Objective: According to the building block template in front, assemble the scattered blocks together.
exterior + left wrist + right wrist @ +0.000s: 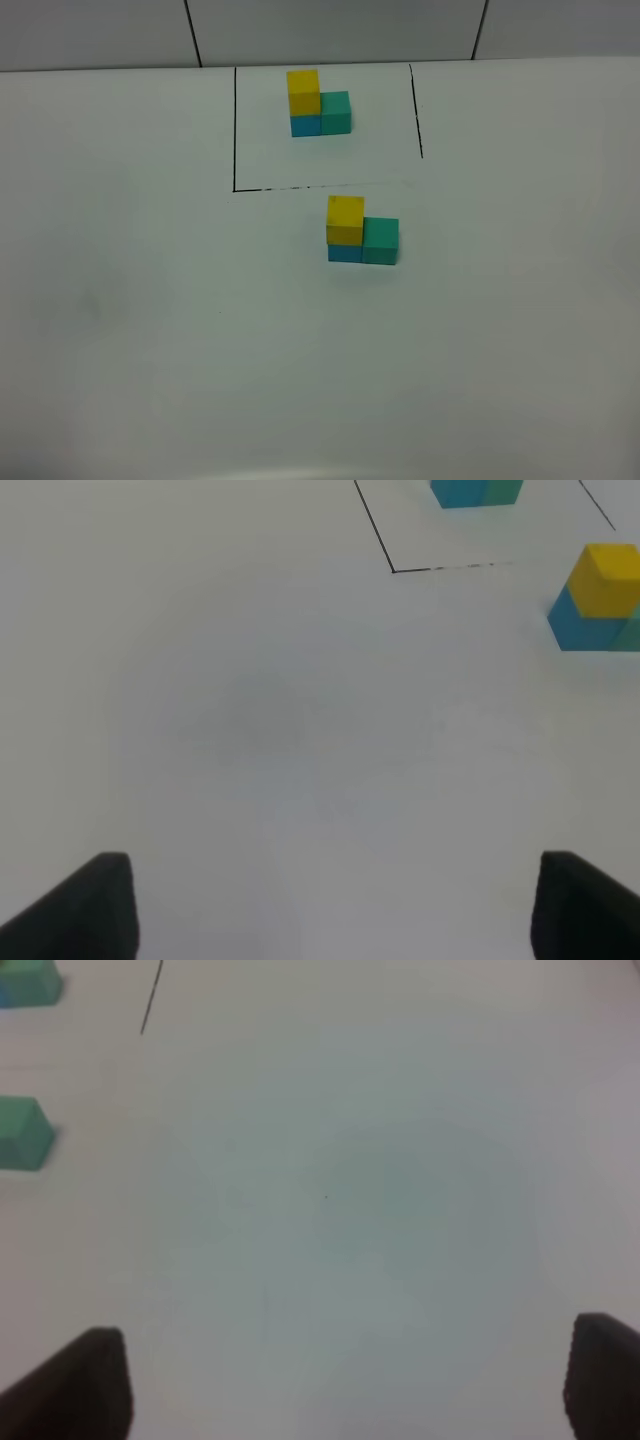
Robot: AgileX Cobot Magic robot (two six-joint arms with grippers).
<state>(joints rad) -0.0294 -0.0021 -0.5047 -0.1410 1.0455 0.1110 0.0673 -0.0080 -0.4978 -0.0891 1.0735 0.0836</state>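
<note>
So this one looks pretty much finished to me. In the high view, the black-lined rectangle template (236, 130) sits at the upper middle of the frame, with its little sample cluster inside: yellow on blue, teal-green right alongside. Just below the frame line, near the centre of the picture, the loose cubes are already put together the same way: the small yellow cube (345, 220) sits on top of the sky-blue cube (344, 253), and the teal-green cube (381, 241) is touching them on the right. Layout matches the sample as far as I can tell, maybe rotated a hair, hard to say.

Both arms are out of the high view. The left hand (330, 905) is spread wide with nothing between its fingers, just bare white tabletop (150, 330) under it, with the stack at the upper right of its frame. The right hand (345, 1385) is the same: wide apart, empty, well clear of the cubes.

I'd say nothing's left but a final check.
</note>
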